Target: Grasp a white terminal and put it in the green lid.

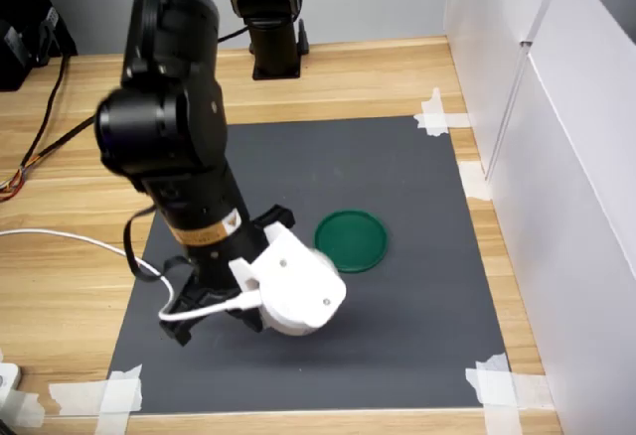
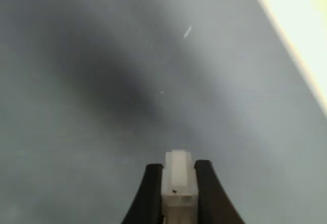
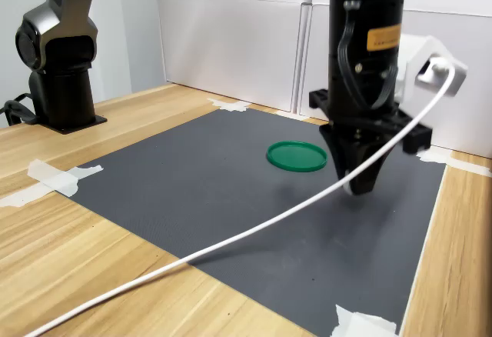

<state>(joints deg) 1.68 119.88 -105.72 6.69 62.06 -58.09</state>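
The tool [image 2: 178, 183] is clamped on the white terminal [image 2: 178, 175], held clear above the dark mat [image 3: 192, 183], so it can travel to the green lid [image 3: 297, 155] nearby.

Lab bench: taped grey mat [image 1: 397, 167], white partitions [image 3: 231, 45].

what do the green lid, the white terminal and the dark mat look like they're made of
Green lid: likely moulded plastic, smooth with a slight sheen and low rim.
White terminal: looks like translucent white plastic, blocky with moulded edges.
Dark mat: matte grey with fine woven-looking texture, perhaps rubber or fabric-faced.
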